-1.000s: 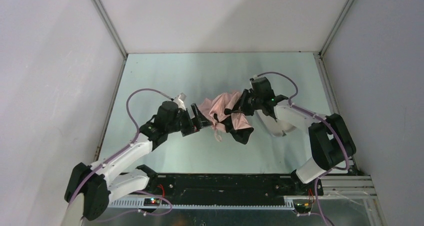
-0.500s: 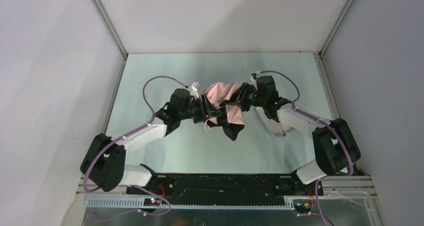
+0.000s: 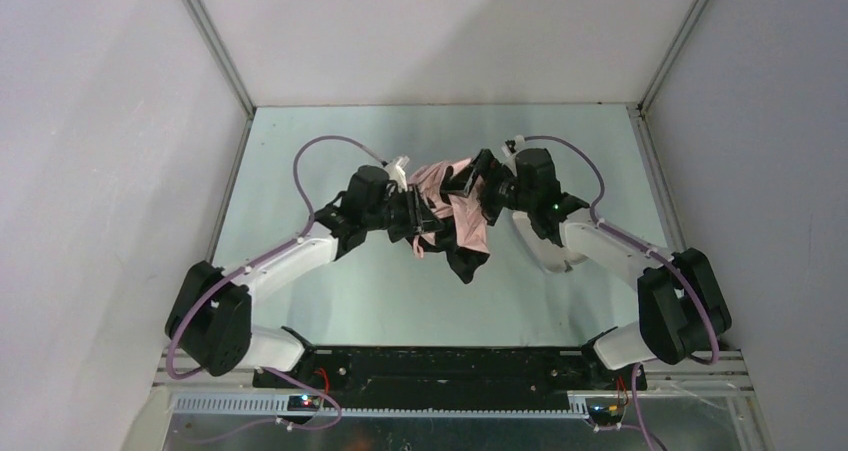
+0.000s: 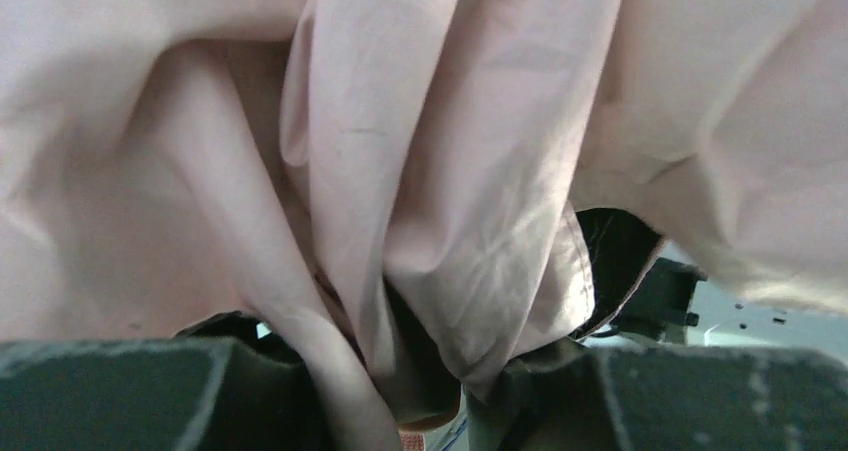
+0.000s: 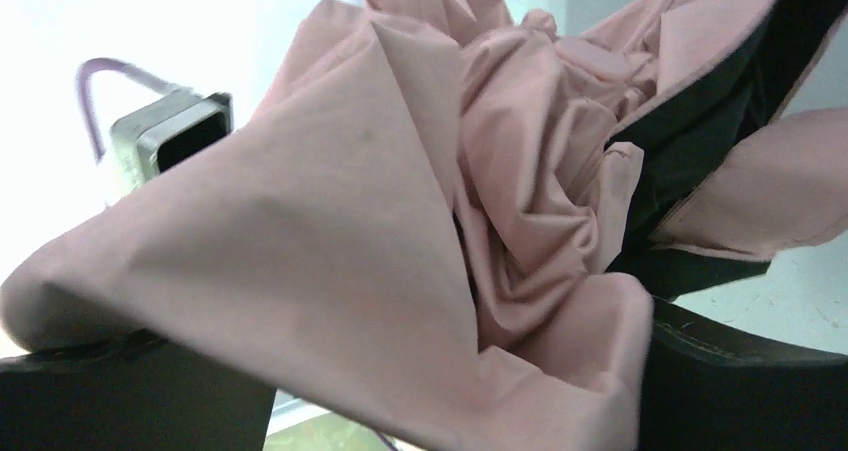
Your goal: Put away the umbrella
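Over the table's (image 3: 330, 301) middle, the umbrella (image 3: 458, 219) (crumpled pink folds) hangs between both arms: the left gripper (image 3: 424, 221) pinches its fabric, while the right gripper (image 3: 478, 199) stands spread wide around it.

Under me is a shiny, pale grey-green surface (image 3: 330, 141). Plain white walls (image 3: 450, 31) stand around it on three sides. Thin metal posts (image 3: 212, 46) go up in the two far corners. A smooth pale case (image 3: 545, 256) lies on the surface over on my right side. A long black bar (image 3: 450, 366) runs along the near edge.
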